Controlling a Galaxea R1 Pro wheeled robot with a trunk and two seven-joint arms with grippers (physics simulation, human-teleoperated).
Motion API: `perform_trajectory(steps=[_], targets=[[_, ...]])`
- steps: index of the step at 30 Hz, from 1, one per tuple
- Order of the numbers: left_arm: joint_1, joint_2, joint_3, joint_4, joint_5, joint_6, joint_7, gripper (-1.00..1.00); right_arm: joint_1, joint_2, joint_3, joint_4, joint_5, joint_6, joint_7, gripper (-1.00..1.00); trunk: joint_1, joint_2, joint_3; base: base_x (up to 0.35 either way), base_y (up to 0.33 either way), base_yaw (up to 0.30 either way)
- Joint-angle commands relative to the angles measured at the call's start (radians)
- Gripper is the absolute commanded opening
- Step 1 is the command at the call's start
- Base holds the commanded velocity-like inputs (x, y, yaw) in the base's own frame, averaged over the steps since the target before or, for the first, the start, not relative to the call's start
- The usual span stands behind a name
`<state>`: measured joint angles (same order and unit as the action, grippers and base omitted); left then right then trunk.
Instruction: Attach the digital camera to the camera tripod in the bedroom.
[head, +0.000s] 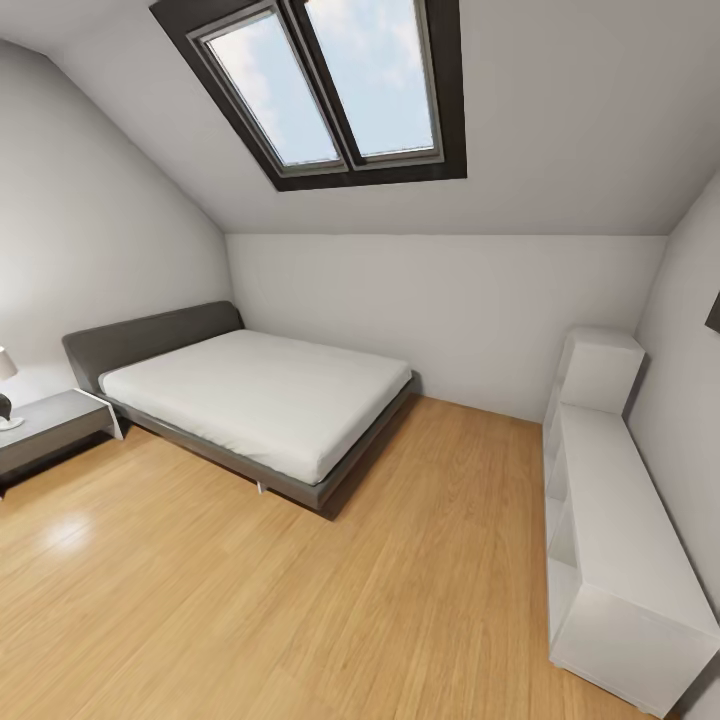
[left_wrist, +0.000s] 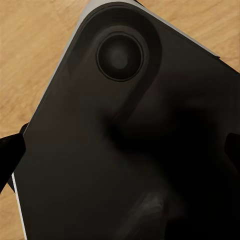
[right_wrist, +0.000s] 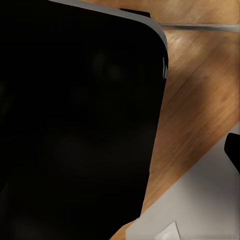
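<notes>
I am looking into the bedroom, with pale grey walls (head: 450, 310) and a light wood plank floor (head: 300, 600). The digital camera and the camera tripod are out of view. In the left wrist view, my left gripper (left_wrist: 122, 149) is open over a black rounded panel (left_wrist: 130, 140) of the robot. Its dark fingertips (left_wrist: 11, 150) sit at opposite edges with nothing between them. In the right wrist view, one dark fingertip (right_wrist: 233, 152) of my right gripper sits at the frame's edge. The other side merges into a black panel (right_wrist: 80, 120).
A grey bed (head: 260, 400) with a white mattress stands against the far left wall. A grey nightstand (head: 50, 420) with a lamp (head: 5, 395) is at the left edge. White cube shelves (head: 620, 520) line the right wall. Skylight windows (head: 330, 80) are overhead.
</notes>
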<state>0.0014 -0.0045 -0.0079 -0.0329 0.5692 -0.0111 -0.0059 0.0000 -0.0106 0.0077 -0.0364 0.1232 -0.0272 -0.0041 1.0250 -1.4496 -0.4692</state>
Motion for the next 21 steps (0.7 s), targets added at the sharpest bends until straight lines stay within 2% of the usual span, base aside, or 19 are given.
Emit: perform_trajectory(steps=[1, 21], targets=[[0.0, 0.0, -0.001, -0.001, 0.004, -0.001, 0.0, 1.0, 0.0, 0.0, 0.0, 0.0, 0.009, -0.002, 0.0, 1.0, 0.0, 0.0, -0.001, 0.0, 0.0, 0.0], [0.0, 0.0, -0.001, -0.001, 0.004, -0.001, -0.001, 1.0, 0.0, 0.0, 0.0, 0.0, 0.009, -0.002, 0.0, 1.0, 0.0, 0.0, -0.001, 0.0, 0.0, 0.0]])
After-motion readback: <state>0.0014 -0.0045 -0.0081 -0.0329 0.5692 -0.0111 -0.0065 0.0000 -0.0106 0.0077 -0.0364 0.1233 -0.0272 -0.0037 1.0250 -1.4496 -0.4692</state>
